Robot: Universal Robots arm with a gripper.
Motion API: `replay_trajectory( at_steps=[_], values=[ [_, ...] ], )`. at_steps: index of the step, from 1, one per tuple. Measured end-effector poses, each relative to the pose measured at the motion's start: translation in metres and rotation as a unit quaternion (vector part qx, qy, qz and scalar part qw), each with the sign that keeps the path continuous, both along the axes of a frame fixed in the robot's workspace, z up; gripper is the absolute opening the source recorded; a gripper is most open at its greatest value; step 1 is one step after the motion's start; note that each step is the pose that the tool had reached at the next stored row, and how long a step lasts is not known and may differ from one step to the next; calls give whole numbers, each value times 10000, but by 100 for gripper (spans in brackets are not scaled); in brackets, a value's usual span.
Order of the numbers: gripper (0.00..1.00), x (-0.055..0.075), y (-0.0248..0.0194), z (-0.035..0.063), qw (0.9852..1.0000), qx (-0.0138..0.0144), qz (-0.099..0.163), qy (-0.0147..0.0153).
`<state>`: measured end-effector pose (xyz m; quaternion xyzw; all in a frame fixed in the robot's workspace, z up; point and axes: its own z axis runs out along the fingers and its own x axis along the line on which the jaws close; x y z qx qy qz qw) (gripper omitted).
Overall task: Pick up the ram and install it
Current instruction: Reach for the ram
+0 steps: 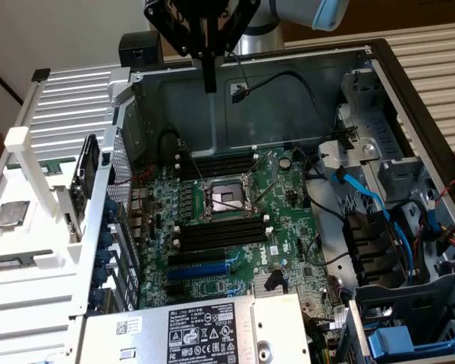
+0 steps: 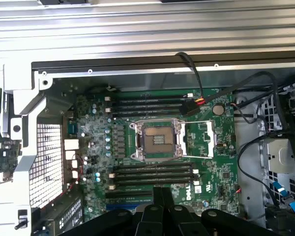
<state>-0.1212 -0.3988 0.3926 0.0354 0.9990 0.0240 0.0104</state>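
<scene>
One gripper (image 1: 209, 85) hangs over one open computer case (image 1: 174, 98) holding one green motherboard (image 1: 288, 189), with one empty processor socket (image 1: 221, 201) almost straight below the tool. Eight black memory slots are in two banks of four, one bank (image 1: 220, 165) on the socket's side nearer the gripper and the other bank (image 1: 220, 235) on its far side. Farther from the tool are one blue expansion slot (image 1: 201, 267) and one labelled power supply (image 1: 205, 330), and one silver processor chip (image 1: 10, 214) lies off to the exterior view's left of the tool.
</scene>
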Motion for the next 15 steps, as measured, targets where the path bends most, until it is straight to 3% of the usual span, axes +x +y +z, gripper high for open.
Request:
replay_trajectory(
  at_steps=[4, 9, 15],
  values=[
    [10, -40, -2, 1, 10000, -1, 0, 1],
    [10, -360, -31, 0, 10000, 0, 0, -1],
    [10, -633, -45, 0, 10000, 0, 0, -1]
  ],
)
